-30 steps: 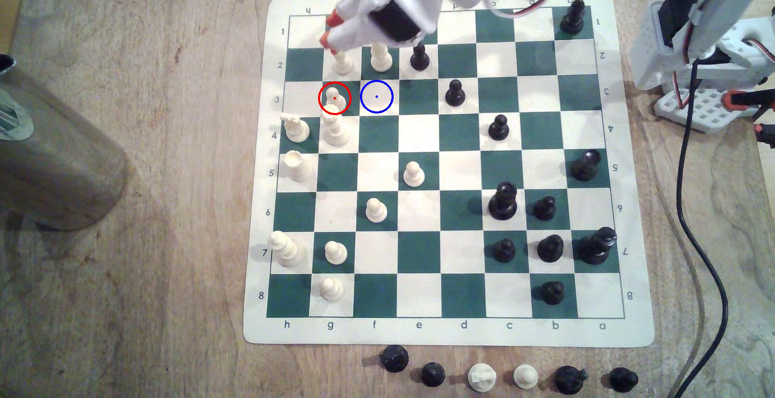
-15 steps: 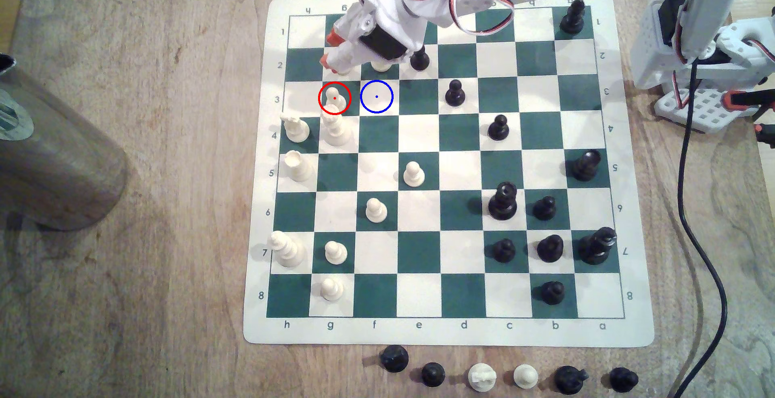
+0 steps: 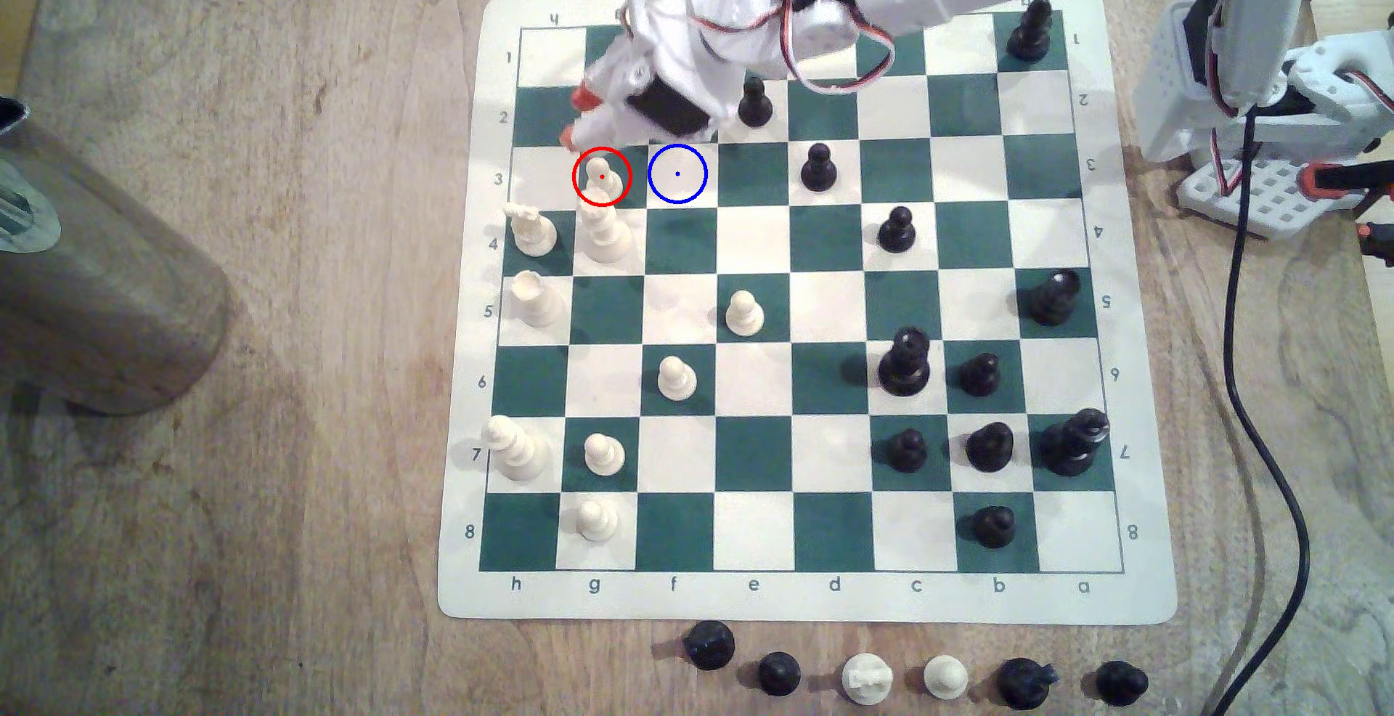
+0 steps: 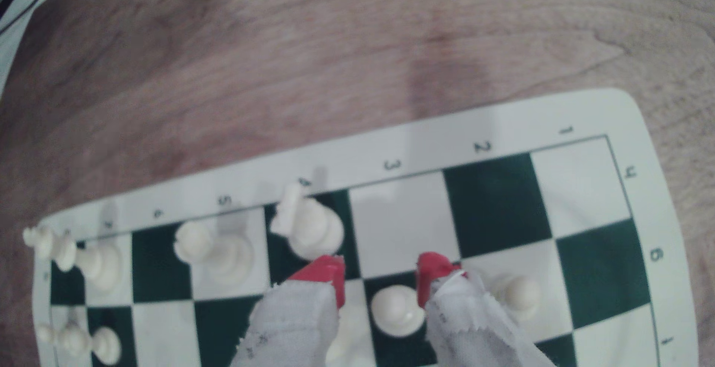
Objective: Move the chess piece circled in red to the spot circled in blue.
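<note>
Gripper (image 3: 575, 118) had descended from rank 1 toward the white pawn (image 3: 603, 174) | jaws partly open, empty | step: approach | next: straddle pawn, close, shift to blue-ringed square (image 3: 677, 174).

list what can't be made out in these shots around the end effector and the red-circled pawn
- Exterior view: the arm covers the row-2 squares above the red-circled pawn; pieces there are hidden.
- Exterior view: the end effector height above the board cannot be judged.
- Wrist view: the pawn sits between open fingers; contact is too blurred to tell.
</note>
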You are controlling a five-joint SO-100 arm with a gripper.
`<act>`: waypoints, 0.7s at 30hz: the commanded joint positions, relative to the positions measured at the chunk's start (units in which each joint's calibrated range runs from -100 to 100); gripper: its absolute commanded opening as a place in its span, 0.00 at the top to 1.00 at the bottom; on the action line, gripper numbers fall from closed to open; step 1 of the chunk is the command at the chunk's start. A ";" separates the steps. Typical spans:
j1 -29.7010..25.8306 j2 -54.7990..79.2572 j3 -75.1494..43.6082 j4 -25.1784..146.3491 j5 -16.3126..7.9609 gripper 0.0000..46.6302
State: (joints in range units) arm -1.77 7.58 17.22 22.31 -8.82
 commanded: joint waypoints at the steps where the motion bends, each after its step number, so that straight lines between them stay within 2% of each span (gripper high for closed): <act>1: -0.62 0.48 -4.80 -2.16 0.15 0.79; 11: 0.24 3.37 -4.52 -4.54 0.15 0.75; 21: 0.09 5.83 -4.43 -5.60 0.15 0.76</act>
State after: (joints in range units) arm -1.77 14.12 17.22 17.93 -8.52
